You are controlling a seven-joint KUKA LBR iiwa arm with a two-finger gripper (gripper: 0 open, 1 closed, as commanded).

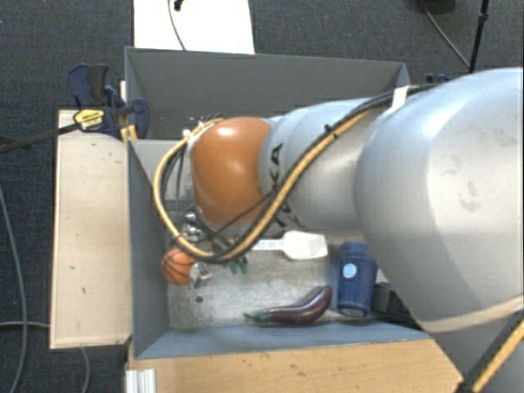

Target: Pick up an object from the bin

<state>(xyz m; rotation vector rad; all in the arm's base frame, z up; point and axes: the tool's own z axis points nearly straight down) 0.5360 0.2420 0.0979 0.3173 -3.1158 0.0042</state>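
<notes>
My gripper (198,273) pokes out from under the orange cover at the left side of the bin, low over the floor. A small orange basketball (174,266) lies against the left wall, touching or nearly touching the gripper's left side. The cover and cables hide most of the gripper. A white spoon-like scoop (304,246) lies just to the right of it, partly under the arm.
A dark purple eggplant (296,308) lies along the front wall. A blue cylinder (354,278) with a round label stands to its right. The thick arm covers the right and back of the bin.
</notes>
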